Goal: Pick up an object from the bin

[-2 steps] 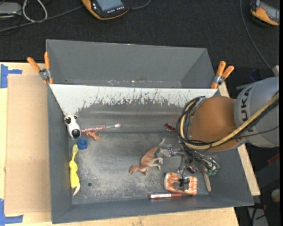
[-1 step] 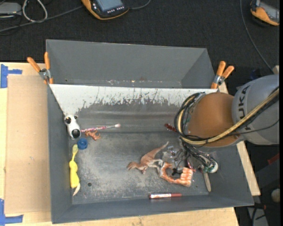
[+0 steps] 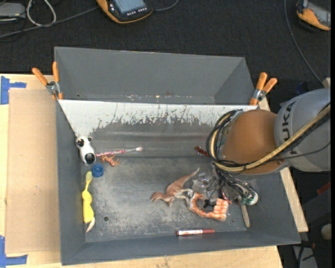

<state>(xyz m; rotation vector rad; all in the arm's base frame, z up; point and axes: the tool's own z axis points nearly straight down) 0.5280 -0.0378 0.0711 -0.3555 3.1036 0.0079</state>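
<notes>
- Grey metal bin (image 3: 151, 88) with sloped walls and a scuffed floor, strewn with small loose things
- Brown plastic toy dinosaur (image 3: 172, 192) lying on its side on the floor, used below as the landmark
- Gripper (image 3: 213, 194) down in the small heap just right of the dinosaur, under the arm's rounded orange cover (image 3: 248, 141) and a bundle of dark cables
- Apart or together: cannot tell (tip lost among cables and clutter)
- Orange-and-white striped thing (image 3: 214, 209) just right of the dinosaur and a little toward the near wall, nearest to the gripper and right beneath it; touching or not, unclear
- Pale green-rimmed thing (image 3: 250, 196) farther right of the dinosaur, past the gripper
- Thin grey stick (image 3: 244, 215) also right of the dinosaur, at the heap's outer edge
- Red-and-white pen (image 3: 195, 232) lying flat nearward of the dinosaur, apart from the heap
- Long yellow rubber toy well left of the dinosaur, along the left wall
- Round blue cap (image 3: 97, 171) well left of the dinosaur and slightly farther back
- Small white-and-black thing (image 3: 86, 149) far left and back from the dinosaur, in the corner
- Thin pink stick with a white tip (image 3: 121, 150) back and left of the dinosaur
- Small orange-brown figure (image 3: 109, 159) left of the dinosaur, just nearward of the pink stick
</notes>
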